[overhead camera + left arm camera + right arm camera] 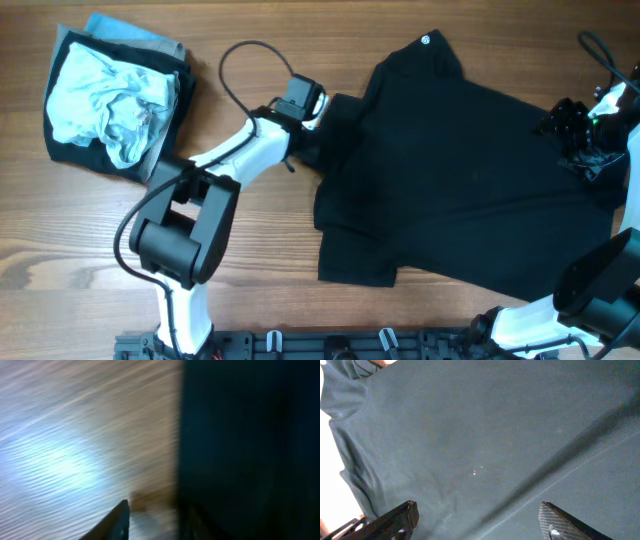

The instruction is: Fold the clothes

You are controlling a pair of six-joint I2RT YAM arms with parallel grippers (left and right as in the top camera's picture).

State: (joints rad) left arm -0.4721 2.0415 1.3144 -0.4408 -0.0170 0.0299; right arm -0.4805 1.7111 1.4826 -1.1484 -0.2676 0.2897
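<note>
**Risk one.** The left gripper [318, 108] sits at the left edge of the black T-shirt [470, 170]. Its wrist view is blurred, so you cannot tell whether the jaws have cloth between them or only brush it. One finger shows over bare wood just beside the edge. If you lift on a shallow bite, I judge the fabric will slip out and the fold will land crooked.

**Risk two.** The right gripper [479, 512] has its jaws wide apart over the cloth and holds nothing. A pull from one side alone would skew the shirt across the table [300, 250].

**Location.** The shirt lies spread out, centre-right, well apart from the pile of folded garments [115, 100] at far left.

**Pose.**
- **Left arm:** the elbow is bent low and the forearm stretches diagonally to the sleeve.
- **Right arm:** it reaches up the right side, with the wrist over the shirt's right edge.
</note>
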